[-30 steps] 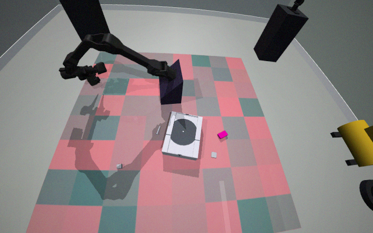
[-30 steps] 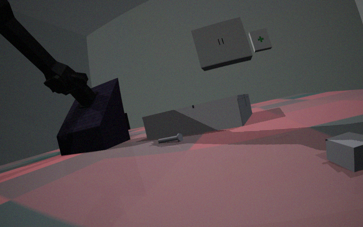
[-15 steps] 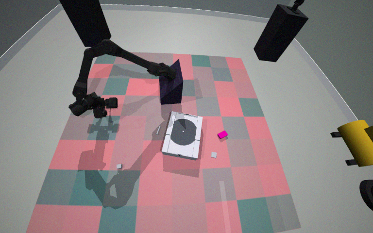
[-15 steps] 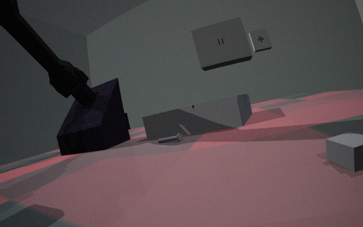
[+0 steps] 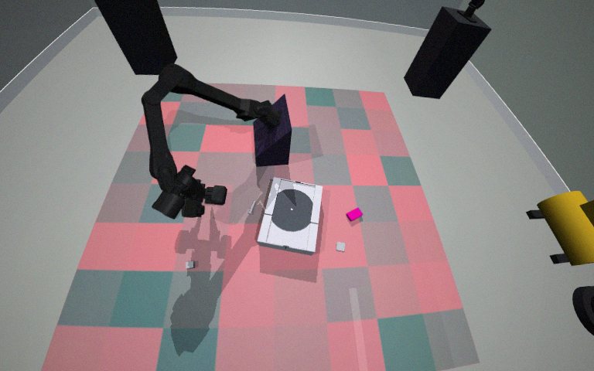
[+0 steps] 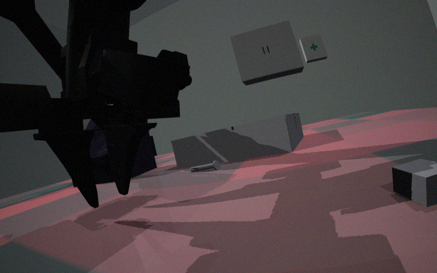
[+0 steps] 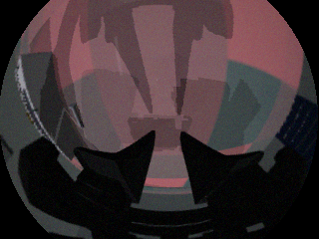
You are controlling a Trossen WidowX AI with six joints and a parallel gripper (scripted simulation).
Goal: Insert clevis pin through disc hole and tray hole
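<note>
The tool [image 5: 215, 210] [image 6: 109, 200] [image 7: 167, 134], fingers apart and empty, should line up over the pin [image 5: 252, 207] [image 6: 204, 166], lying beside the tray [image 5: 289, 243] [image 6: 270, 136], then descend gently and grip its shank, seemingly nearest the head, keeping the tray untouched.

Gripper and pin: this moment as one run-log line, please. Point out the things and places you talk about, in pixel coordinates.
tool [image 5: 216, 195] [image 6: 108, 200] [image 7: 167, 134]: open, above table | clevis pin [image 5: 252, 207] [image 6: 205, 166]: lying beside tray [image 5: 289, 243] [image 6: 270, 136], ungrasped | disc [image 5: 291, 220]: flat in tray | insertion: not done
</note>
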